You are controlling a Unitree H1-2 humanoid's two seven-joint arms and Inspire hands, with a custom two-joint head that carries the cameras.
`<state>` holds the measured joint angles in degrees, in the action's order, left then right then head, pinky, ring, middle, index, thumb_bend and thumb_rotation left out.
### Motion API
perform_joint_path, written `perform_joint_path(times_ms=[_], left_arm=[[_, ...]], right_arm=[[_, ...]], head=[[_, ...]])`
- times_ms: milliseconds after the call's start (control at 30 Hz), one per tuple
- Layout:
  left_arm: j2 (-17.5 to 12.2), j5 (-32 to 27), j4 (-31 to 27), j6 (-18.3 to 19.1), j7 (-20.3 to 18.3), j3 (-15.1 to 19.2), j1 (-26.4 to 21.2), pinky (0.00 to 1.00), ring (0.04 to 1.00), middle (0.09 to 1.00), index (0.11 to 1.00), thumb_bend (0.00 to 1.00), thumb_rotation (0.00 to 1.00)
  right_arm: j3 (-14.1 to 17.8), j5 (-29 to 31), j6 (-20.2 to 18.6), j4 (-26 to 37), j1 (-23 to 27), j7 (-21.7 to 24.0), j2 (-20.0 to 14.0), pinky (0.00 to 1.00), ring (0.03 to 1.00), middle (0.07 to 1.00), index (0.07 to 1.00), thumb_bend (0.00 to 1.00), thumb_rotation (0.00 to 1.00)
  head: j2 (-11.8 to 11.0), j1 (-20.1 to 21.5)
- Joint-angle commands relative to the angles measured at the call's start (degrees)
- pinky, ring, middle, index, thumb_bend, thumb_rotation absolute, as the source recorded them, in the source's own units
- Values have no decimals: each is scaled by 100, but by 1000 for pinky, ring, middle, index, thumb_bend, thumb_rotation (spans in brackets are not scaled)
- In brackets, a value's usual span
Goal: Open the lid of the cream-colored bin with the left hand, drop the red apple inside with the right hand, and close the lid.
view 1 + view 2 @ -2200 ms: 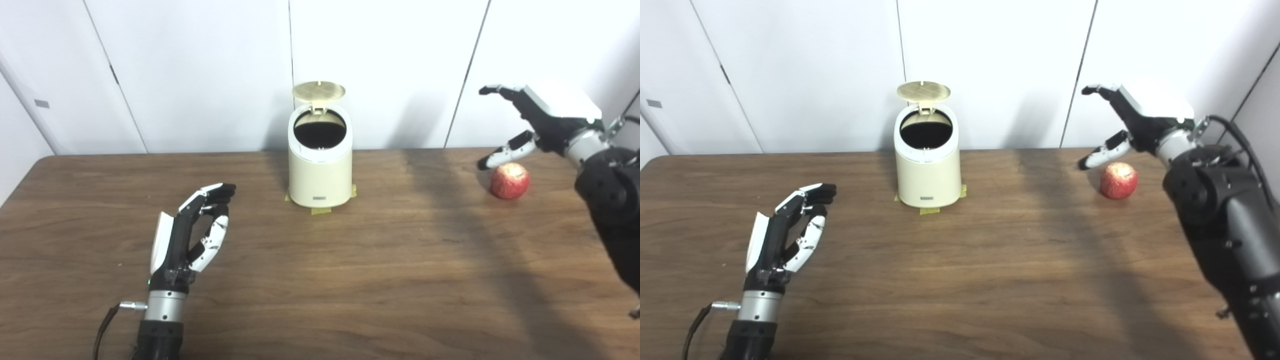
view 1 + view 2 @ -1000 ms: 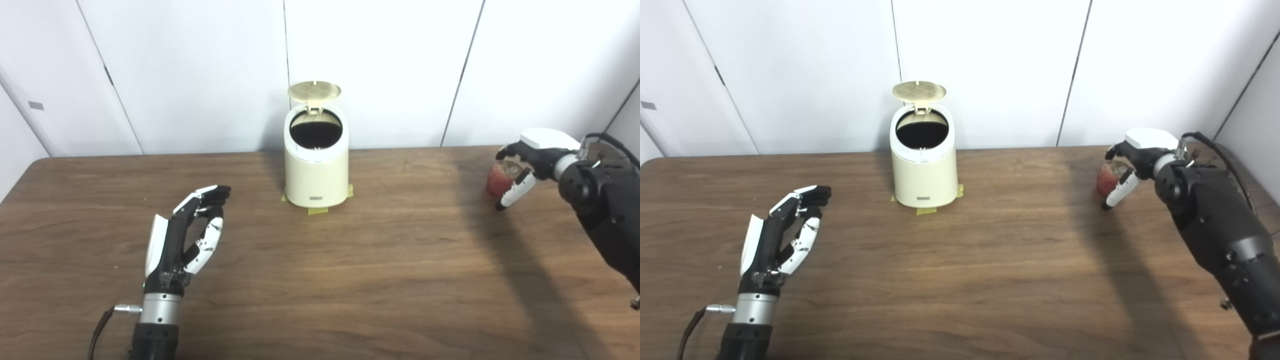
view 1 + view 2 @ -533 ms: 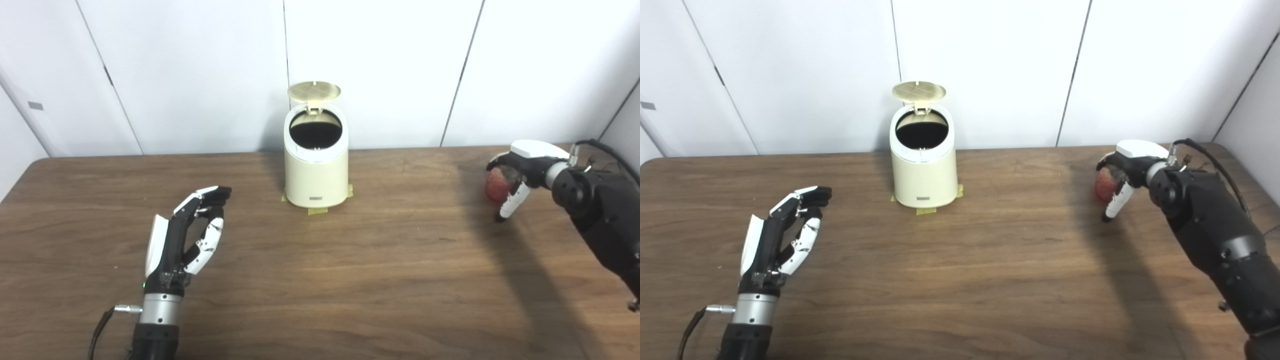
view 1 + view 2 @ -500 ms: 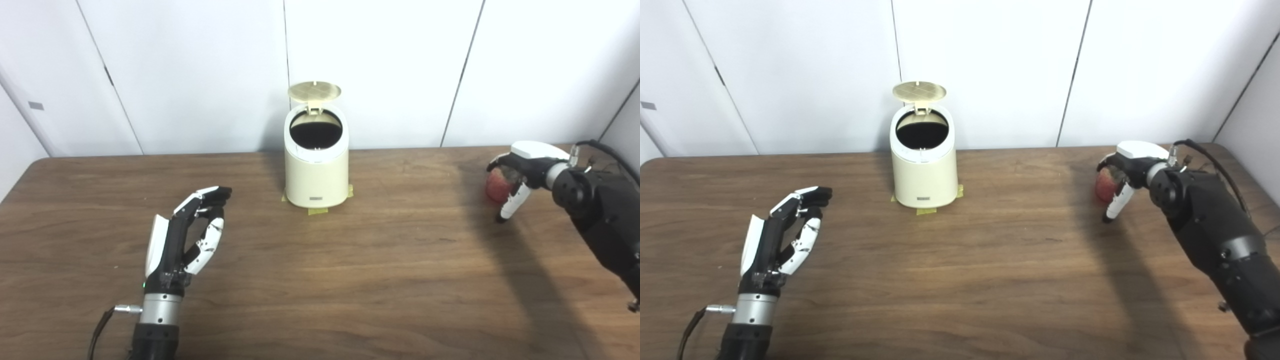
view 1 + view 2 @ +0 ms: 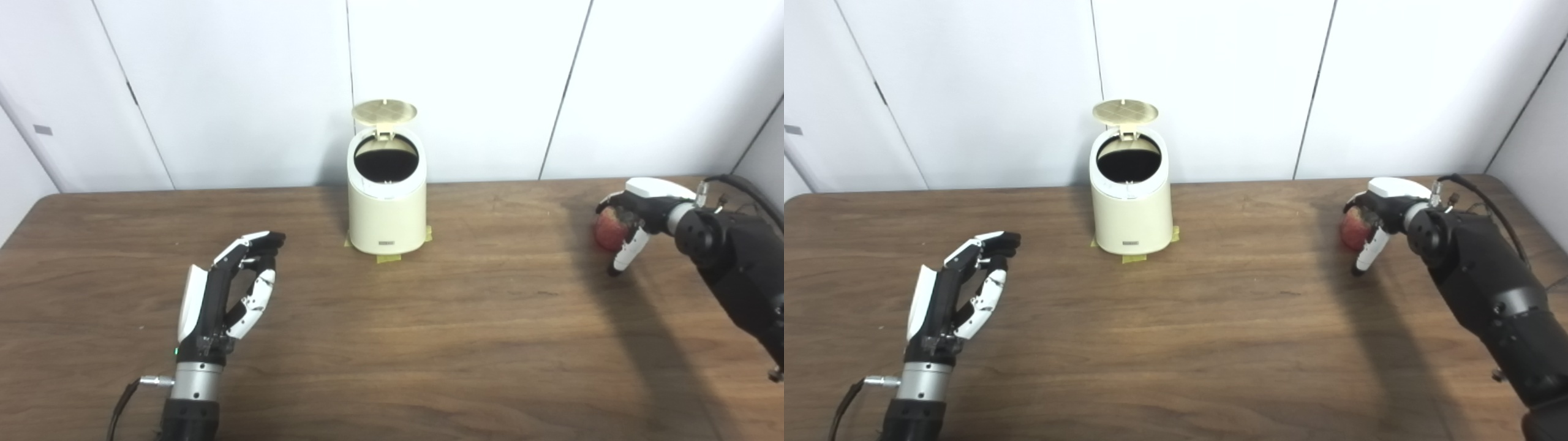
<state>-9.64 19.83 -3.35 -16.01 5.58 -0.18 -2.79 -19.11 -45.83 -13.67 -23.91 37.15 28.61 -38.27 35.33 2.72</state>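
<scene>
Nearest, the left robot hand (image 5: 223,291) is held above the table (image 5: 429,343), fingers curled shut and nothing in it. Farther off, at the right, the right robot hand (image 5: 637,211) is cupped over the apple (image 5: 608,231), which sits on the table; fingers are curled over its top and the thumb is stretched down its near side, but whether a firm grasp is made cannot be told. The apple is judged firm, smooth and fairly light, likely to roll or slip; it is best taken around its widest part. Farthest, the bin (image 5: 386,208) is seen with its lid (image 5: 384,111) raised.
</scene>
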Motion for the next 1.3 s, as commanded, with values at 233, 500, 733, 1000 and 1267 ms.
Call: perform_joint_path(times_ms=[233, 500, 733, 1000, 1267], left_arm=[[-14, 102, -92, -77, 39, -21, -75, 604, 698, 716, 710, 182, 599], [10, 126, -182, 10, 27, -20, -49, 603, 697, 713, 706, 178, 583], [-15, 71, -99, -64, 24, -19, -74, 599, 694, 710, 703, 184, 594], [4, 101, -95, -2, 19, -37, -86, 601, 696, 712, 704, 181, 598], [26, 111, -51, -4, 39, -64, -114, 599, 695, 711, 702, 180, 565]], right_arm=[[117, 48, 72, 275, 267, -241, -148, 619, 770, 802, 769, 849, 98], [17, -308, 294, -397, 310, -1632, 71, 372, 457, 437, 517, 542, 0], [13, -276, 305, -341, 293, -1877, 127, 318, 410, 429, 496, 530, 0], [75, -71, 299, -13, 280, -1538, 38, 391, 484, 465, 492, 530, 0], [5, -124, 392, 1100, 346, -884, -104, 362, 462, 468, 486, 531, 0]], head=[[-3, -7], [17, -16], [15, 15], [10, 35], [1, 37]])
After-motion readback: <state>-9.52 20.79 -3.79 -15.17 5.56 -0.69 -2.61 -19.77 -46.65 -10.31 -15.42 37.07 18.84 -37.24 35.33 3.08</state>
